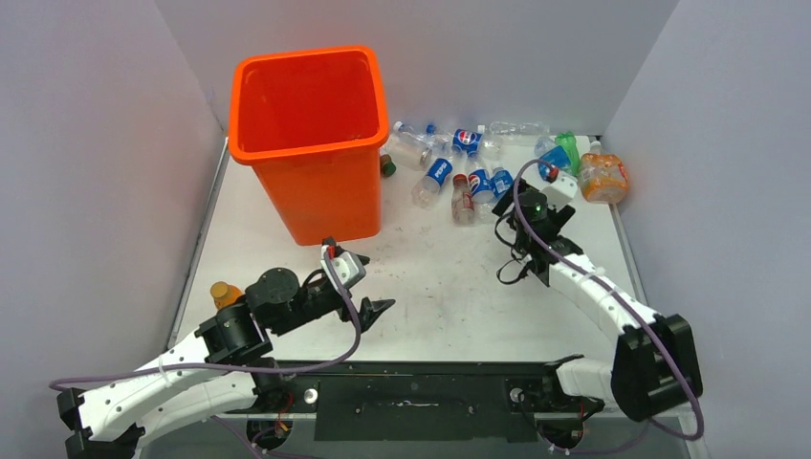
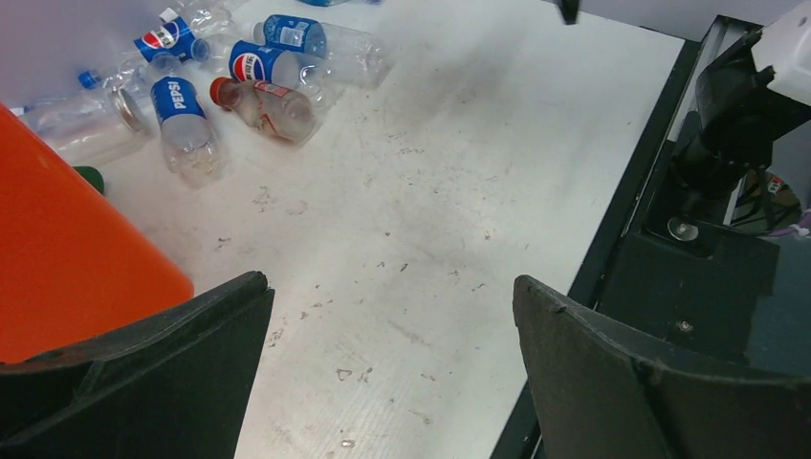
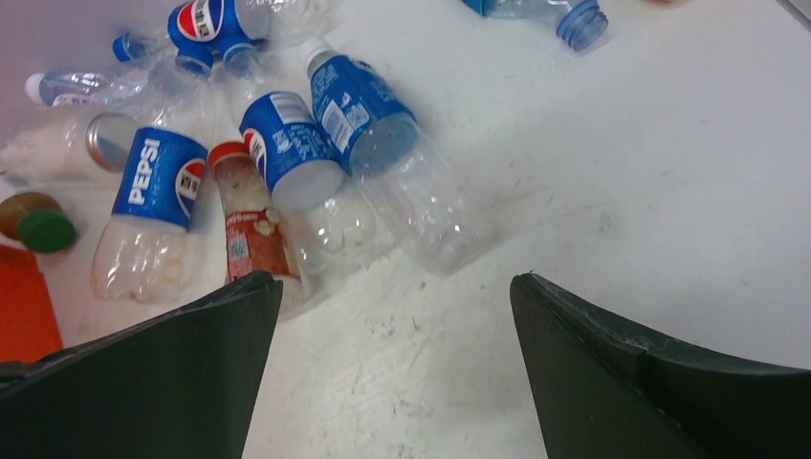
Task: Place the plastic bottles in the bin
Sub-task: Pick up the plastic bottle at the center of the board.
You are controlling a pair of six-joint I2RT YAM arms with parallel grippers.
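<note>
At the far left of the worktop [image 1: 449, 287], seen from above, the orange bin [image 1: 311, 143] stands upright; only its own orange walls show inside, and its floor is in shadow. Most of the bottles [image 1: 459, 172] lie in a loose heap to its right along the far edge, with a squat orange bottle [image 1: 602, 177] at the far right end and a green bottle [image 1: 569, 148] just beside it. Another small orange bottle [image 1: 225, 292] stands near the left arm, half hidden by it. The left claw [image 1: 376, 311] hangs spread in front of the bin. The right claw [image 1: 509, 218] sits next to the heap, its fingers hard to make out.

From the left wrist, the claw's fingers [image 2: 172, 363] stand wide apart over bare worktop, holding nothing. The bin wall fills the left edge. Pepsi-labelled bottles lie at the top left, some cut off by the frame.

From the right wrist, the fingers [image 3: 622, 382] are also wide apart and hold nothing. A red-labelled bottle [image 3: 249, 225] and two blue-labelled bottles [image 3: 354, 124] lie just ahead of them. A dark bottle with a green cap [image 3: 33, 225] is cut off at the left edge.
</note>
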